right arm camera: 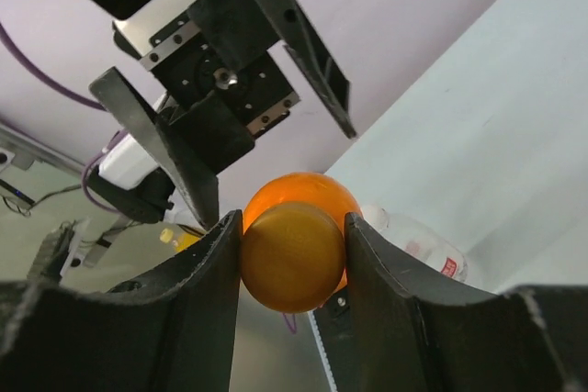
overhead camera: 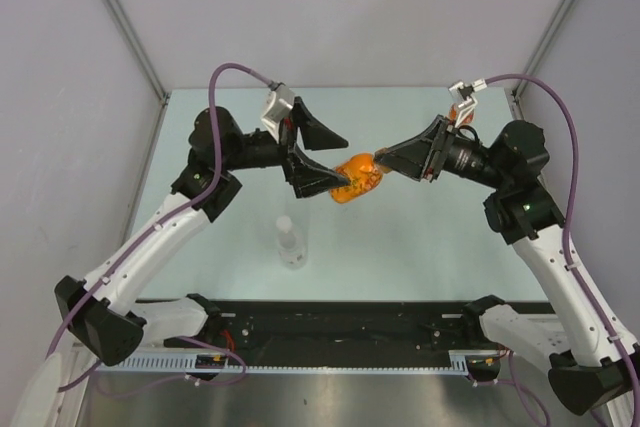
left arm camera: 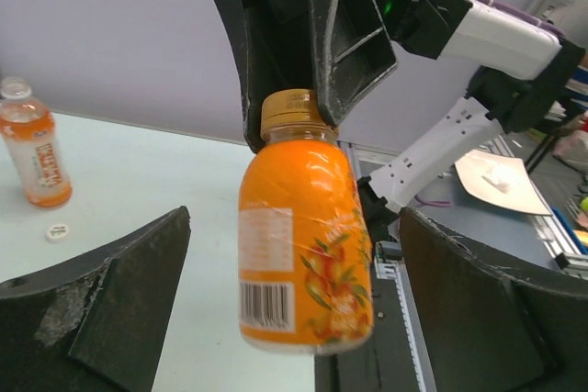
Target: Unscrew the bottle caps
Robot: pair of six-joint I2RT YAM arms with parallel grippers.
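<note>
The right end effector [right arm camera: 292,250] is clenched on the orange cap [left arm camera: 292,107] of the squat orange bottle [left arm camera: 303,245], its 2 fingers pressed against opposite sides of the cap. The bottle is carried aloft by that grip alone, well above the table [overhead camera: 420,237]. The left end effector [overhead camera: 348,164] is spread wide, 1 finger on each side of the bottle's body, and neither is seen to touch it.

The orange cap is seated on its neck, so this bottle is judged not yet opened. For a twist to work, the body would probably need to be clamped by the left end effector first.

Further out, the taller orange bottle [left arm camera: 35,158] stands on the table at the far side, and a small white cap [left arm camera: 57,231] lies just beside it. That cap is taken to be already off, though the bottle's neck is too small to confirm it. The clear bottle [overhead camera: 290,245] stands nearer the arms and appears capped. By this reading, 1 of 3 caps is done and 2 are left.

As for contents, the squat bottle is filled with orange drink almost to the neck, and the taller bottle holds orange liquid as well. Whether the clear bottle holds anything cannot be told.
</note>
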